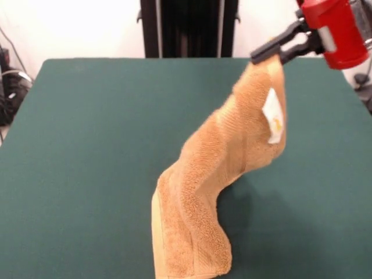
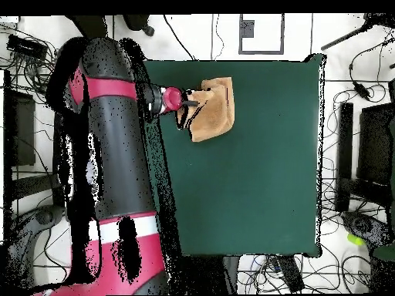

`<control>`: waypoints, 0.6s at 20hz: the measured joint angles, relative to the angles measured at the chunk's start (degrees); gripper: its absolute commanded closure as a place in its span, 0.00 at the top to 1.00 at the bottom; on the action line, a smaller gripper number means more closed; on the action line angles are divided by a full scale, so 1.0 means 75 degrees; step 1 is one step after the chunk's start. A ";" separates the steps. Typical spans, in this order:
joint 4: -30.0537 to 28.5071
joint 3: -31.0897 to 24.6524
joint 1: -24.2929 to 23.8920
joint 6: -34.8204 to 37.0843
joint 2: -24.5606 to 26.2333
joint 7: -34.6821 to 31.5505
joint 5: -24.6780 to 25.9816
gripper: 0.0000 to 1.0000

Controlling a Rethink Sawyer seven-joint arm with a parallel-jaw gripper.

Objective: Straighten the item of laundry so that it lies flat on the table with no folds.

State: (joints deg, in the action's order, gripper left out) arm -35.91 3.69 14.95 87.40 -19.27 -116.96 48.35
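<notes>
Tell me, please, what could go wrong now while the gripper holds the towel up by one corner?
1. The gripper pinches only a small corner of the towel, so the cloth might slip out.
2. The towel hangs twisted, its lower end bunched on the table; lowering it here would likely leave folds.
3. In the front view that lower end lies near the table's near edge, so dragging that way could pull it off.

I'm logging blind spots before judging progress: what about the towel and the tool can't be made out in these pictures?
- Front view: the towel's bottom end is cut off by the picture's lower edge.
- Front view: the corner pinched in the tool is hidden between its fingers.
- Front view: print on the white tag is too small to read.
- Overhead view: the tool covers the towel's held edge.
</notes>
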 measured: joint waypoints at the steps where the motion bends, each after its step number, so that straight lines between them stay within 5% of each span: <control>1: -0.0146 -0.0018 -0.0063 -0.0292 -0.0165 -0.0083 -0.0281 0.00; 7: -0.1656 -0.0194 -0.0677 -0.3181 -0.1518 -0.0477 -0.1986 0.00; 12: -0.4112 -0.1570 -0.2592 -0.6694 -0.3194 -0.0522 -0.3686 0.00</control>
State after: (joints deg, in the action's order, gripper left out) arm -66.75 -8.09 -4.49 37.20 -43.23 -120.88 20.71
